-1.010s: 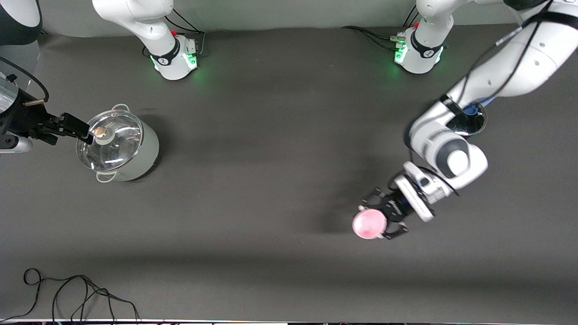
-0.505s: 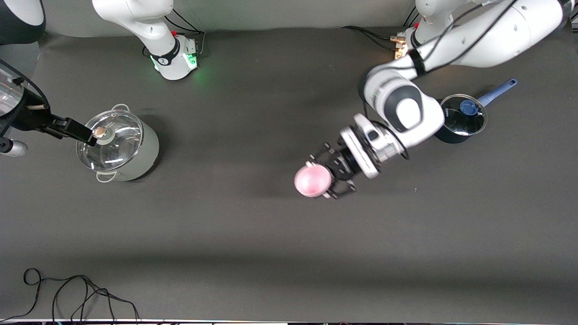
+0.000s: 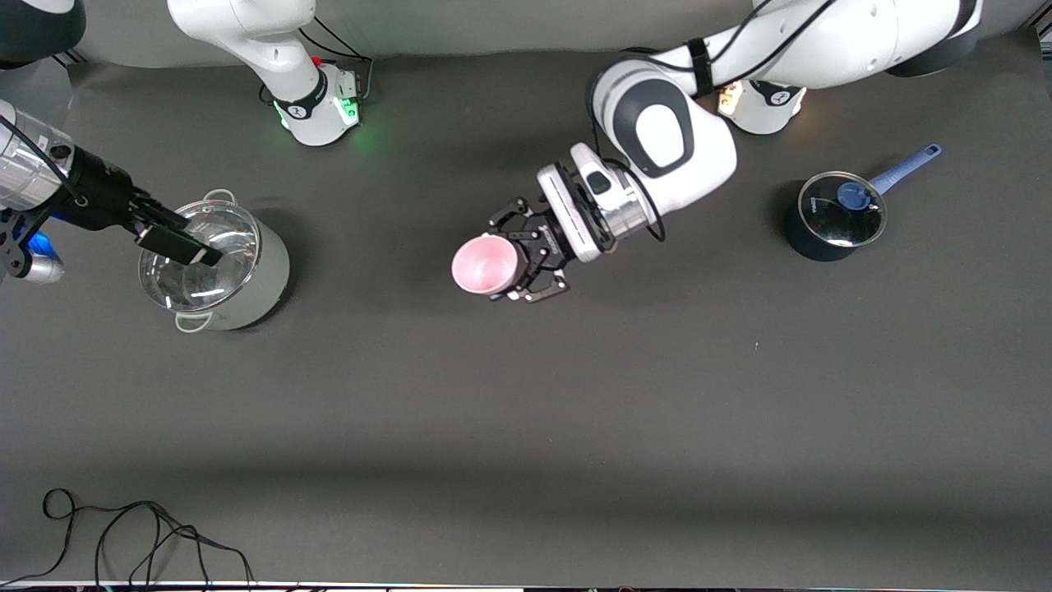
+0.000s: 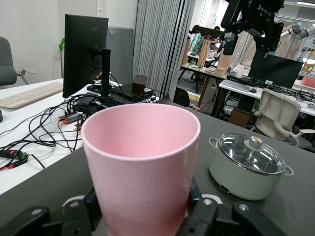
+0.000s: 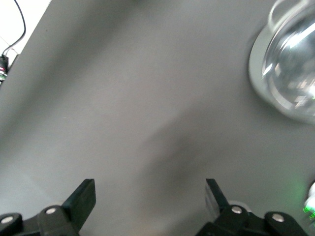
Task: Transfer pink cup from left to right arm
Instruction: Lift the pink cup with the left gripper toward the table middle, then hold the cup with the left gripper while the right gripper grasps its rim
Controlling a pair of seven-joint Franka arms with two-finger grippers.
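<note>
Currently, reading the front view from the right arm's end of the table: the right gripper (image 3: 193,251) hangs over the pale-green lidded pot (image 3: 215,267), its fingers spread wide and empty, as the right wrist view confirms with bare table showing between the two fingers (image 5: 81,196).

Over the middle of the table, the left gripper (image 3: 526,251) is clamped on the pink cup (image 3: 485,265), held clear of the surface. The grip sits low on the cup (image 4: 142,167), with the claw fingers (image 4: 91,209) pressed against its lower wall and the open mouth facing up.

Toward the left arm's end stands the dark saucepan (image 3: 832,215) with a blue handle, well apart from the work.

Judgement: the handover has not begun. For a sound transfer, the right gripper should leave the pot, approach open, and close on the exposed upper wall of the cup, clear of the left claw. The left gripper should release only after that hold is firm; early release risks a drop.
</note>
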